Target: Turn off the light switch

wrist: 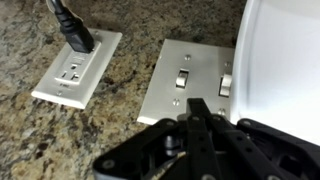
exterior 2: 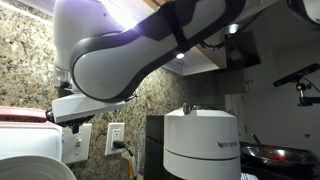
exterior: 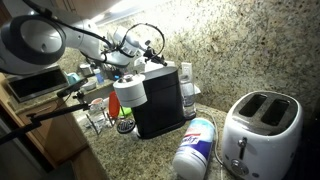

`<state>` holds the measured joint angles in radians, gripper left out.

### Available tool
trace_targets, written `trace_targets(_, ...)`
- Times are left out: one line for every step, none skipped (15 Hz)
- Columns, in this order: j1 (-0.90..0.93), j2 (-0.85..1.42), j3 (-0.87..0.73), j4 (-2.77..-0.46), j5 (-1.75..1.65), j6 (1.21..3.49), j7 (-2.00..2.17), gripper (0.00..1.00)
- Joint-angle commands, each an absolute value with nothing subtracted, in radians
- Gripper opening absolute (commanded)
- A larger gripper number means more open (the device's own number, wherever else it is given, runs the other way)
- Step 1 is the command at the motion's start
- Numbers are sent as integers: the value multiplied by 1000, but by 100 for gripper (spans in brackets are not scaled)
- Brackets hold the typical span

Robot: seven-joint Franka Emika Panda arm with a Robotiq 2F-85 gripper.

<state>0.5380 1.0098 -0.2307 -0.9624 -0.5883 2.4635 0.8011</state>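
Note:
In the wrist view a white double switch plate [wrist: 190,88] is set in the speckled granite wall, with two small toggles [wrist: 183,77] side by side on it. My black gripper [wrist: 200,106] is shut with nothing between its fingers. Its tip points at the lower part of the plate, just below the toggles, and whether it touches is unclear. In an exterior view the same plate [exterior 2: 77,143] shows beneath the white arm. In the other exterior view the gripper [exterior: 152,47] is close to the wall, and the switch is hidden there.
A white outlet [wrist: 75,68] with a black plug [wrist: 72,25] sits beside the switch plate. A flat white item [wrist: 285,60] stands close on the other side. On the counter are a black coffee machine [exterior: 160,100], a wipes canister [exterior: 197,148] and a toaster [exterior: 260,125].

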Motion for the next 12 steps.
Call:
trace_targets(538,1009,-237,-961,-588,2464,807,0)
trace_targets(537,1009,-239,-960,-588,2463,808,1)
trace_targets(536,1011,-239,-961,-588,2463,808,1)
trace_targets(536,1012,-239,-961,-588,2463,808,1)
trace_targets(537,1014,-238,-961,-588,2463,808,1)
trace_targets(538,1015,-237,-961,-588,2463,808,0)
trace_targets(537,1017,-237,-959,-588,2464,808,0)
trace_targets(536,1017,-238,-959,-587,2462,809,0)
trace_targets(537,1017,-240,-961,-589,2462,810,0)
trace_targets(536,1017,-239,-961,-588,2462,810,0)
trace_targets(535,1019,-240,-960,-589,2463,810,0)
trace_targets(534,1020,-241,-960,-591,2464,809,0)
